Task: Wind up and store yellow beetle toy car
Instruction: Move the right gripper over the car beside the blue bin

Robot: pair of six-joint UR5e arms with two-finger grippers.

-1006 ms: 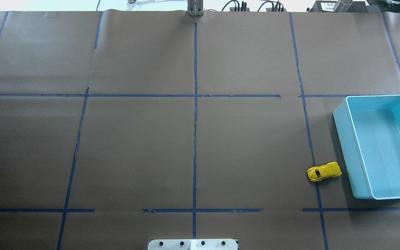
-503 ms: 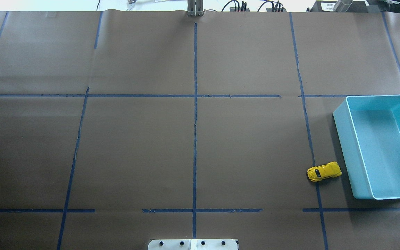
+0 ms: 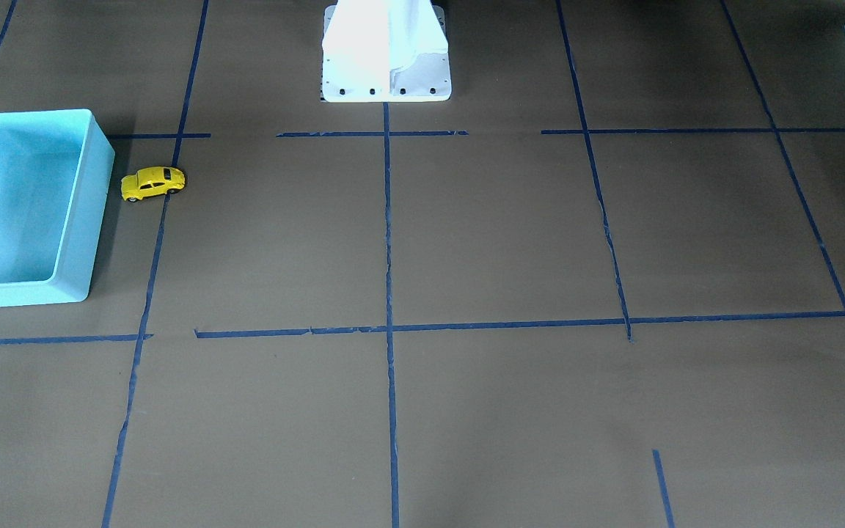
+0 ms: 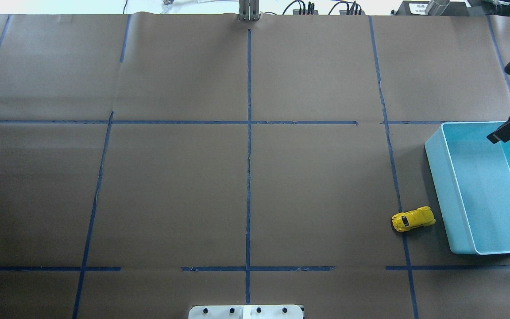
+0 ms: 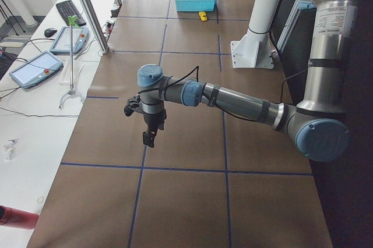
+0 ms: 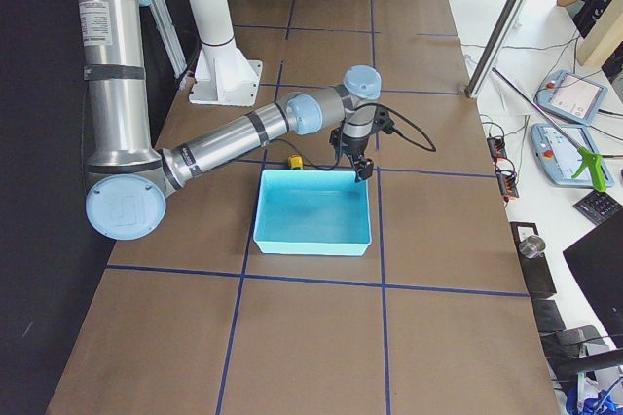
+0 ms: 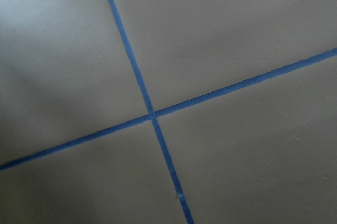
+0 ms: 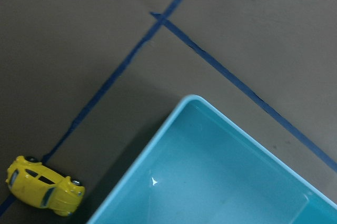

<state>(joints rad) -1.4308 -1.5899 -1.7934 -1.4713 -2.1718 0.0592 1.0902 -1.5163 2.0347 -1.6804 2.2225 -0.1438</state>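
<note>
Right gripper (image 4: 506, 130) hangs over the turquoise bin's (image 4: 436, 177) far corner and left gripper (image 5: 149, 137) hovers above the desk (image 4: 171, 190), spread open, while the yellow beetle toy car (image 4: 413, 219), any lettering too small to read, stands on the desk just beside the bin.

overhead: steep, forward | front-facing: steep, opposite | shared: turquoise bin (image 4: 446, 186)

No legible txt, brand or no. was found in any view. White label (image 4: 418, 7) on far-edge box (image 4: 456, 9): print too small.
</note>
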